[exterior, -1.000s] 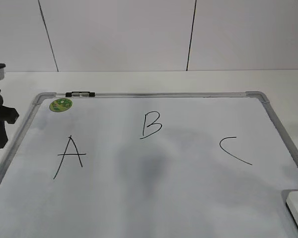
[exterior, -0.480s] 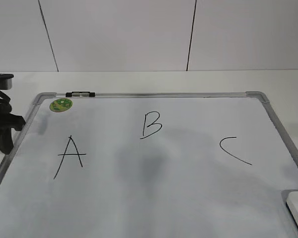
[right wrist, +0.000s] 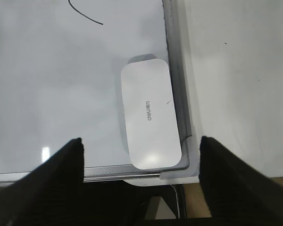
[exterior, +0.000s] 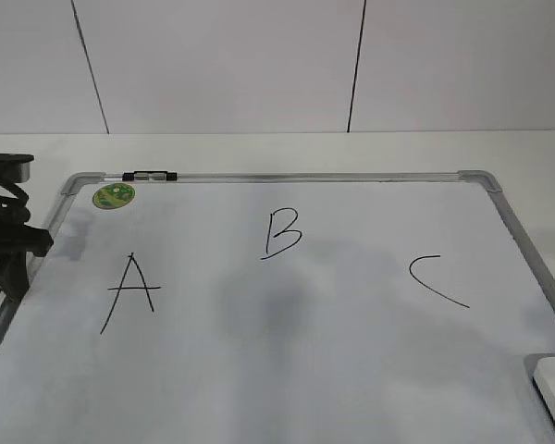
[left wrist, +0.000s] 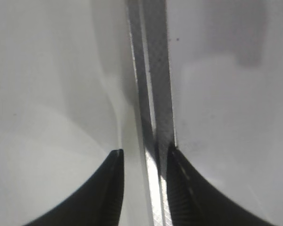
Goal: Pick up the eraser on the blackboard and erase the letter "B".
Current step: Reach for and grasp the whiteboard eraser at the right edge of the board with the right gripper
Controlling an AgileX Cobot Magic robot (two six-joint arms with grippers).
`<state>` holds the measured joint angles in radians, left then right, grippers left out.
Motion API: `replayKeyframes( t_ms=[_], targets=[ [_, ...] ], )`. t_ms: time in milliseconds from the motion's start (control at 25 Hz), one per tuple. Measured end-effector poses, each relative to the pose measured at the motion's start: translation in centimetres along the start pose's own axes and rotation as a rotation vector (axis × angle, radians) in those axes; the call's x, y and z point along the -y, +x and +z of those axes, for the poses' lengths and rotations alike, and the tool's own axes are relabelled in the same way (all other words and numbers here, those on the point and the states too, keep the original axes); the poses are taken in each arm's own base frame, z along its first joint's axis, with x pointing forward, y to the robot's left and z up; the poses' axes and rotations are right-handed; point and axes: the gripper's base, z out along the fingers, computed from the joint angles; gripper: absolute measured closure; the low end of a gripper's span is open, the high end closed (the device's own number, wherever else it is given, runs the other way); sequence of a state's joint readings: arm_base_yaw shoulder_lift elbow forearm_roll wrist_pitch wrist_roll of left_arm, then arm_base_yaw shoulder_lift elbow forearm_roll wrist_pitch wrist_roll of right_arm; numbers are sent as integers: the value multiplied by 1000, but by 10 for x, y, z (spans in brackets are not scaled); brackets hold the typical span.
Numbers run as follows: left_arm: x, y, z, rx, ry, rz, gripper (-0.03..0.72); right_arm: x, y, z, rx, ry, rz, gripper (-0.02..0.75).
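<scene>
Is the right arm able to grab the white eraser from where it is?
Probably yes. The right end effector is open above the eraser, which lies flat in the blackboard's corner with nothing on top. The frame close alongside may crowd one finger.

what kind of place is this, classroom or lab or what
Probably a robot test bench, not a classroom: a whiteboard lies flat on a white table, an eraser rests on it, and plain white wall panels stand behind.

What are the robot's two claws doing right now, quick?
Left gripper: open, holding nothing, its fingers either side of the blackboard frame.
Right gripper: open wide, empty, above the eraser.
</scene>
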<state>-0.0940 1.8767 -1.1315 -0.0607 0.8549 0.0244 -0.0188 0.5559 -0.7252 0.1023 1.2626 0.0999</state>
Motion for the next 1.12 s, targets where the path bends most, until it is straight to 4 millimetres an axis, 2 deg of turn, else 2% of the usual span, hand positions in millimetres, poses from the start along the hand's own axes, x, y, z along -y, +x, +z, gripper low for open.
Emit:
replayKeyframes(
  t_ms=[160,360,440,880,1120],
  targets=[
    [0,0,0,0,0,0,479,0,0,0,0,0,0,154],
    [0,-1,1,-2,1,-2,617,0,0,0,0,0,0,154],
    [1,-1,1,-2,7,-19,646,0,0,0,0,0,0,154],
    [1,-1,1,-4,10,-33,654,-1,-1,1,-6,-11,10,154],
    [1,-1,1,-4,14,-37,654,-1,-15,21,-125,12,6,154]
  ],
)
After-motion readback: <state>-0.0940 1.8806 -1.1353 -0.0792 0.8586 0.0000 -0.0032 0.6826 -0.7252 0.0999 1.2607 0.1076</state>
